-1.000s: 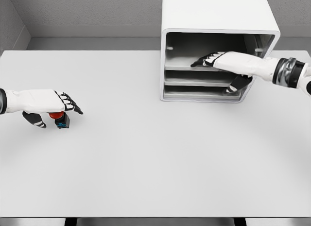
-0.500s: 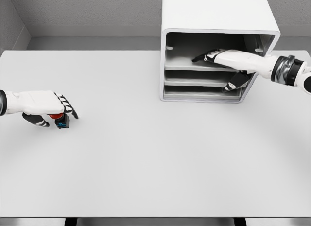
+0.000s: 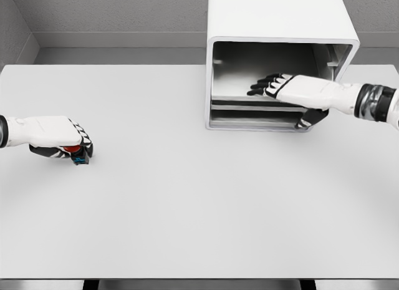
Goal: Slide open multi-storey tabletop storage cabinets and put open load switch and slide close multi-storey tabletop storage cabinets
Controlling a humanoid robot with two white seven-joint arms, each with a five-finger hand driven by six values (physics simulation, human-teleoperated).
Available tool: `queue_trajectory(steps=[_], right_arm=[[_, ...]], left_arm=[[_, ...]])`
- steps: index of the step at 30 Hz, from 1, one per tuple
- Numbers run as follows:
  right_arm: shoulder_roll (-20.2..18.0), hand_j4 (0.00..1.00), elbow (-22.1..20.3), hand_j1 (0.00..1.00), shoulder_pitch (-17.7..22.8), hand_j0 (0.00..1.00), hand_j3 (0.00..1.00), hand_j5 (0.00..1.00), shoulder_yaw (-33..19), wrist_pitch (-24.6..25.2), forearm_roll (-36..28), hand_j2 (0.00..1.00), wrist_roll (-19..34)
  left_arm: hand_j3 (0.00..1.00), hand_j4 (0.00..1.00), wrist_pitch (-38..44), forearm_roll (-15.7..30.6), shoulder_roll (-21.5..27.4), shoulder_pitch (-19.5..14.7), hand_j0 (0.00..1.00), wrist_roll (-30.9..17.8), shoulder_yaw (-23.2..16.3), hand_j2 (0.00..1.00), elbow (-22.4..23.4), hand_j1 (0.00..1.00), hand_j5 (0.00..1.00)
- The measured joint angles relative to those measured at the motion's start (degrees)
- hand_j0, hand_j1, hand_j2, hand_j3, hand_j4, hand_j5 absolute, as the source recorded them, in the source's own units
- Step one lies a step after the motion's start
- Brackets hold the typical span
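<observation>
Left hand (image 3: 55, 138): at the counter's (image 3: 187, 196) left edge, fingers curled around the switch (image 3: 78, 153).
Switch: red and black, on the counter under that hand, well apart from the cabinet (image 3: 277, 59).
Right hand (image 3: 293, 93): fingers spread flat at the cabinet's open front, thumb below.

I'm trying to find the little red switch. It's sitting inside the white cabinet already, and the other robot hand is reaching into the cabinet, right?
Not quite. The head view shows the switch on the table, under the left robot hand. The right robot hand does reach into the cabinet.
</observation>
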Motion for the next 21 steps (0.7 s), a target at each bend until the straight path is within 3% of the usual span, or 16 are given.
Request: queue_trajectory(steps=[6, 21], right_arm=[[-1.4, 1.00, -2.5, 1.00, 1.1, 1.00, 1.00, 1.00, -0.3, -0.6, 0.4, 1.00, 0.0], [-4.5, 1.00, -8.4, 1.00, 4.3, 1.00, 1.00, 1.00, -2.4, -1.4, -3.5, 1.00, 0.3]], left_arm=[[0.45, 0.45, 0.0, 0.0, 0.0, 0.0, 0.45, 0.0, 0.0, 0.45, -0.2, 0.45, 0.45], [0.45, 0.45, 0.0, 1.5, 0.6, -2.6, 0.45, 0.6, 0.1, 0.45, -2.2, 0.45, 0.45]])
